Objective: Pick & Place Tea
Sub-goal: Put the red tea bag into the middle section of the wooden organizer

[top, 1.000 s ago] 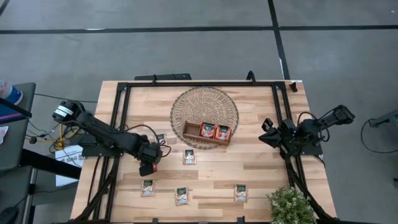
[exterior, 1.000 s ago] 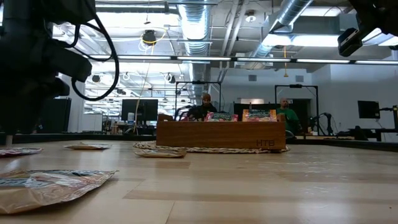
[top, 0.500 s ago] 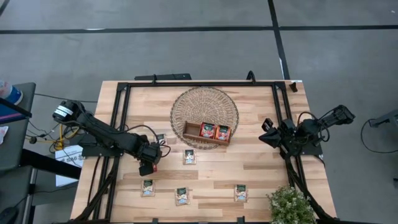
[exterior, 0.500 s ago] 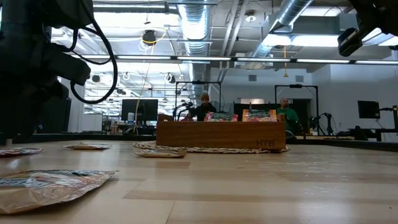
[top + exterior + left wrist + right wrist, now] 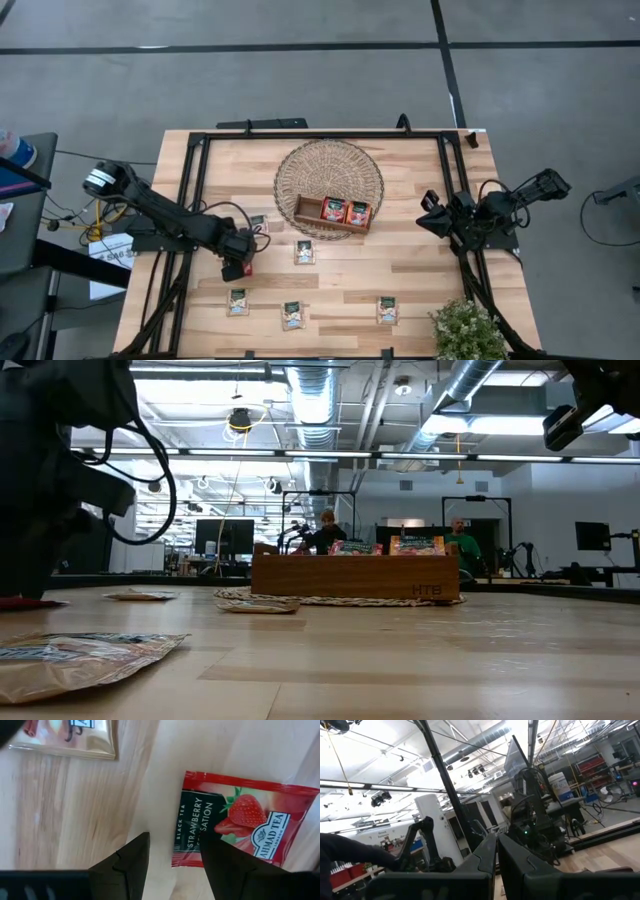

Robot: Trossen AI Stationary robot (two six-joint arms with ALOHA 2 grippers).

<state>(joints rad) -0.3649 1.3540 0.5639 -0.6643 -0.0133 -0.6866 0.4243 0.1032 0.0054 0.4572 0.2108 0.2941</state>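
A red strawberry tea sachet (image 5: 245, 832) lies flat on the wooden table under my left gripper (image 5: 172, 865), which is open and points down at it near the table's left side (image 5: 238, 264). One finger (image 5: 222, 862) stands over the sachet's short edge, the other (image 5: 131, 862) over bare wood. A cream sachet (image 5: 65, 737) lies close by. Several more cream sachets lie flat on the table (image 5: 304, 252) (image 5: 237, 301) (image 5: 292, 315) (image 5: 387, 310). Two red sachets (image 5: 345, 211) stand in the brown wooden tray (image 5: 312, 222). My right gripper (image 5: 497, 855) is shut and waits at the table's right edge (image 5: 436, 214). My left gripper comes at the red sachet from above, with one finger over the sachet's printed edge (image 5: 192, 845). Whether that finger touches it, I cannot tell. The sachet lies flat on the table.
The tray sits on a round woven mat (image 5: 329, 165) at the table's far middle. A potted plant (image 5: 467, 330) stands at the near right corner. Black frame rails (image 5: 196, 180) run along the table's sides. People sit in the room behind (image 5: 328, 530).
My left gripper has shifted a little toward the table's left edge over the red sachet. The sachets and the right arm have kept still.
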